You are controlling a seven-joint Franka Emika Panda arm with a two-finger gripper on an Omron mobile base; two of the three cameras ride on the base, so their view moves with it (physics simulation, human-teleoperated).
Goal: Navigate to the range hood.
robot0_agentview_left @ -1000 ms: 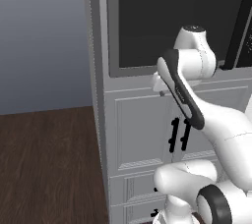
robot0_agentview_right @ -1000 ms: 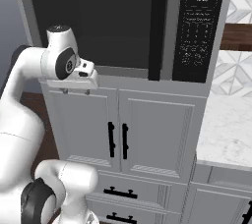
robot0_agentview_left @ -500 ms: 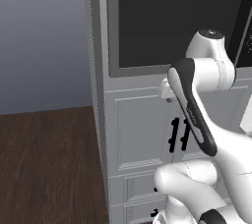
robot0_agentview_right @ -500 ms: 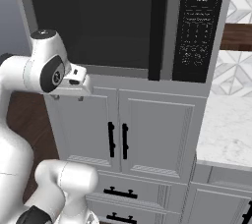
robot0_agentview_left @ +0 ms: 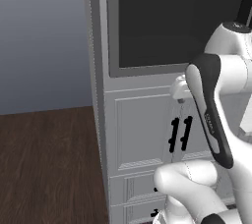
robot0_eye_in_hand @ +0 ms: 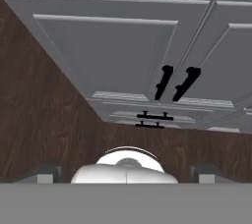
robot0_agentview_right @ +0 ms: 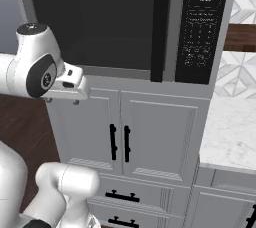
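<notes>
The range hood is not something I can make out among these cabinets. A dark wooden floor (robot0_agentview_left: 49, 159) lies at the left beside a tall grey cabinet unit (robot0_agentview_right: 150, 137) with two panelled doors, each bearing one black vertical handle (robot0_agentview_right: 113, 142). Above them sits a built-in black microwave (robot0_agentview_right: 125, 22). A white marble counter (robot0_agentview_right: 232, 132) is at right. The gripper (robot0_agentview_right: 75, 99) points downward; it is open.

A: What sits in the tall grey cabinet (robot0_agentview_right: 150, 137)?
B: A black built-in microwave (robot0_agentview_right: 125, 27), its keypad (robot0_agentview_right: 199, 32) on the right. Below it are two doors with paired black handles (robot0_agentview_right: 120, 143), then drawers (robot0_agentview_right: 130, 197).
A: And around it?
B: Dark wood floor (robot0_agentview_left: 44, 164) on the left, a marble counter (robot0_agentview_right: 227, 132) on the right.
</notes>
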